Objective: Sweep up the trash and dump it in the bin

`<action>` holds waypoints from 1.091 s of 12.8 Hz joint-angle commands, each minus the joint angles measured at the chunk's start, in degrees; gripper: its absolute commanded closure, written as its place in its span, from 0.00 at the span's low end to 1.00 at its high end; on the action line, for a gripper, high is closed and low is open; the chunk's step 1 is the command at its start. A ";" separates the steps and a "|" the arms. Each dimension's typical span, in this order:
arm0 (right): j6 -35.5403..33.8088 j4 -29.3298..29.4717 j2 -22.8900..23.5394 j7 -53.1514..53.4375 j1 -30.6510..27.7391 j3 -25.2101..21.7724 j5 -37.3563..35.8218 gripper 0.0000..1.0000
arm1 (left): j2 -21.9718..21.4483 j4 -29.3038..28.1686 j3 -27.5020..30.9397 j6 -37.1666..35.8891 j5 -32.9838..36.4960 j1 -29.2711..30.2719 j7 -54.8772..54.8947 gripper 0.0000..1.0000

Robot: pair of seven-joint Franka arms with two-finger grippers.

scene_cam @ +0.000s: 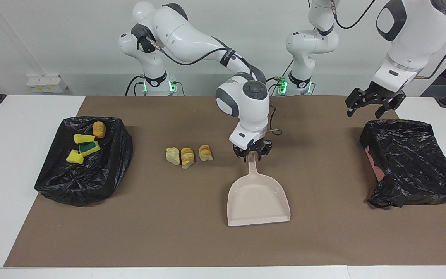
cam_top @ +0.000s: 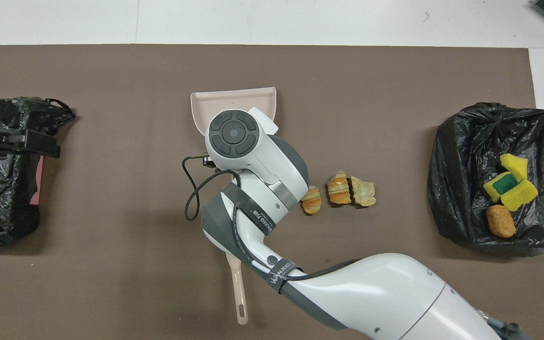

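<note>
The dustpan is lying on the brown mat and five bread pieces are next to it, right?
Not quite. The facing view shows three bread pieces, not five, lying in a row on the brown mat beside the dustpan. The dustpan does lie on the mat.
</note>
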 commanded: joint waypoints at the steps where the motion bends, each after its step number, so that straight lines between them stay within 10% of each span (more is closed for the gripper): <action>1: -1.16 -6.28 -7.68 -0.81 -0.56 0.52 2.24 0.00 | 0.47 -2.66 -0.04 5.30 0.76 -3.82 -4.69 0.00; 10: 3.99 -42.47 -35.89 -4.85 3.56 1.31 14.88 0.00 | 9.07 -3.37 -0.04 18.15 0.94 -14.19 -19.82 0.00; 14: 9.28 -49.27 -35.66 -3.80 7.70 1.31 17.36 0.00 | 11.44 -5.91 0.04 19.38 0.94 -19.88 -21.05 0.00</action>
